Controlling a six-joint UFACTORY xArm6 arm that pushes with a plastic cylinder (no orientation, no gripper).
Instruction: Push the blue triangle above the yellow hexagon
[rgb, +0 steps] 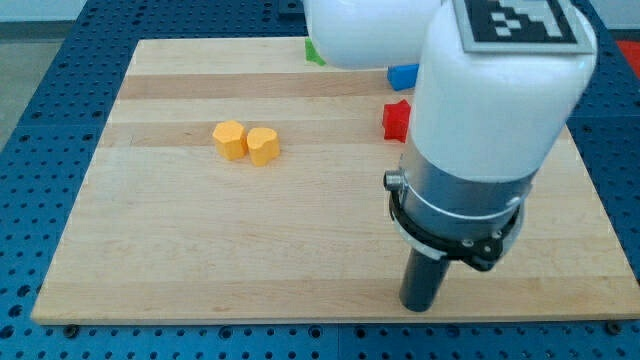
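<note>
A yellow hexagon (229, 139) lies left of the board's middle, touching a second yellow block (263, 146) with a rounded, heart-like shape on its right. A blue block (403, 76) shows at the view's top right, partly hidden by the arm, so I cannot make out its shape. My tip (421, 304) rests on the board near the bottom edge, right of centre, far below the blue block and far to the right of the yellow hexagon. It touches no block.
A red star-like block (397, 120) sits just below the blue block, partly behind the arm. A green block (314, 53) peeks out at the top edge under the arm. The wooden board (200, 250) lies on a blue perforated table.
</note>
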